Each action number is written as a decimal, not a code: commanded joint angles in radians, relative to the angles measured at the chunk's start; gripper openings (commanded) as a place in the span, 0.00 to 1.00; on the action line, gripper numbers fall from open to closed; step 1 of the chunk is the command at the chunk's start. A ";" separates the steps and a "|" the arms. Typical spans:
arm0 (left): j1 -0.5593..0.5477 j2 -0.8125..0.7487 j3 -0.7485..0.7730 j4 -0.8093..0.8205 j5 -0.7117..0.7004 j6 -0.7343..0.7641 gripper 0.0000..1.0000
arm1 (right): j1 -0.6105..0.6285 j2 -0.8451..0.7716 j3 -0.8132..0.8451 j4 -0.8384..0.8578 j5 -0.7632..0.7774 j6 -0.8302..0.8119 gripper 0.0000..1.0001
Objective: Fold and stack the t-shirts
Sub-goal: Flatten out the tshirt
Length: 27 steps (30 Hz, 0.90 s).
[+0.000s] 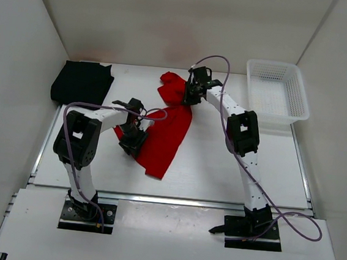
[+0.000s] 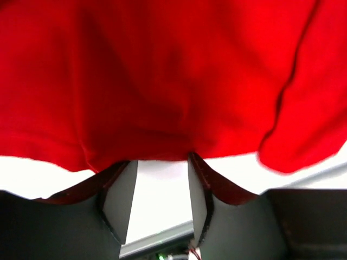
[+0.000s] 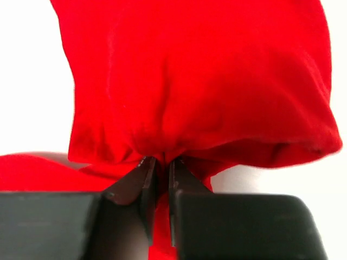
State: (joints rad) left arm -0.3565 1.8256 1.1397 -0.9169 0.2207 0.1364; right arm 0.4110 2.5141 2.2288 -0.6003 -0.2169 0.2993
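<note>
White mesh basket [image 1: 275, 94] upright at far right corner of white table [image 1: 212, 170]; white walls [image 1: 172, 19] around.

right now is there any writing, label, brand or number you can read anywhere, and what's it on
None: no readable text in any view.
red t-shirt: plain, no print or tag showing.
black t-shirt: plain, no print showing.
white mesh basket: no label visible.
</note>
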 commanded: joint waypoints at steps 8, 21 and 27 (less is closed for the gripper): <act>0.142 0.234 0.349 0.070 -0.219 -0.017 0.60 | -0.170 -0.204 -0.076 -0.087 -0.335 0.121 0.04; 0.120 0.119 0.502 0.078 -0.111 0.107 0.60 | -0.302 -0.828 -0.926 0.020 -0.375 0.045 0.71; 0.113 -0.025 0.281 0.075 -0.122 0.128 0.66 | -0.109 -0.767 -0.720 -0.103 -0.097 -0.072 0.70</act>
State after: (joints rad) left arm -0.2455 1.8679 1.4952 -0.8364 0.0765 0.2371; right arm 0.1825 1.7168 1.3720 -0.6792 -0.4709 0.3168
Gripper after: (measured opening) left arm 0.668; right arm 0.708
